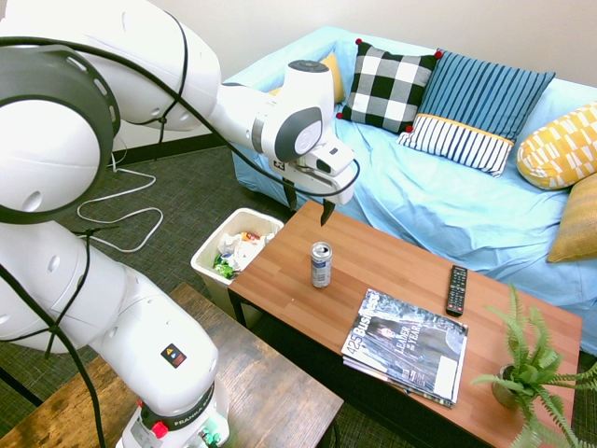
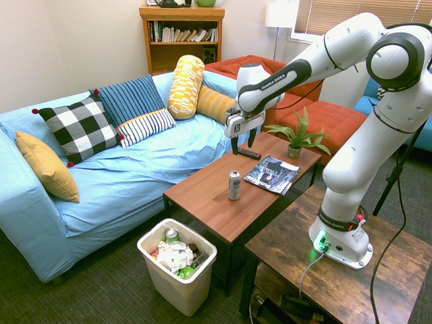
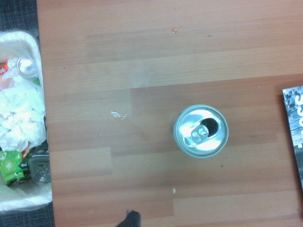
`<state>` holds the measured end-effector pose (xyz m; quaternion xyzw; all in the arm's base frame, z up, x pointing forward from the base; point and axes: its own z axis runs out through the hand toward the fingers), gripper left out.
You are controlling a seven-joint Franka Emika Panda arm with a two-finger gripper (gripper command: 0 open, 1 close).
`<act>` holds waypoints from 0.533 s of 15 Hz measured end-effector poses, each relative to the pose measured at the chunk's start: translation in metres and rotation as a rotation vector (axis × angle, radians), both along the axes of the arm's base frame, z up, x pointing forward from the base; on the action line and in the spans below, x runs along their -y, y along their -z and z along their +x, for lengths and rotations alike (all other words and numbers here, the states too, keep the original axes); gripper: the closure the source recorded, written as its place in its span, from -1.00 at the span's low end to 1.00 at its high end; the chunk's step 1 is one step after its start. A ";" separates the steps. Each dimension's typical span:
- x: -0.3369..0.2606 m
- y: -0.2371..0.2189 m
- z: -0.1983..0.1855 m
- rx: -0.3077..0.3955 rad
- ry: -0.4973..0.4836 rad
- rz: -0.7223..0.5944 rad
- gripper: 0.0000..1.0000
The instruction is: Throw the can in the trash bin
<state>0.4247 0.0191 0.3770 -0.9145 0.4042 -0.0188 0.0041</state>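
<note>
White robot arm [image 1: 140, 327] sections loom closest in the first exterior view, reaching over a reddish-brown wooden counter [image 1: 401, 271]. On the floor beside one end of the counter stands the trash bin [image 2: 179, 287], off-white, rectangular and lined with a bag. Inside it are crumpled white paper [image 2: 177, 258], a discarded can [image 3: 27, 68], a green wrapper [image 3: 10, 165] and a clear plastic container [image 3: 40, 169]. The slim silver can [image 1: 321, 265] stands upright on the counter, its top opened, near the bin end; the counter's edge lies between it and the bin. Above the counter, the jaws [image 2: 243, 142] are spread, holding nothing. Farther along sit stacked magazines [image 2: 272, 174], a black remote [image 2: 249, 154] and a potted fern [image 2: 297, 138]. Behind, a sofa [image 2: 121, 202] draped in light blue holds patterned cushions [image 1: 391, 86].
</note>
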 end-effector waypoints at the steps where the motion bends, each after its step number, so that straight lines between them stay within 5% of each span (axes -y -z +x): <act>1: 0.000 0.000 0.001 0.001 0.000 0.000 -1.00; 8: 0.021 0.038 0.018 0.023 0.045 0.008 -1.00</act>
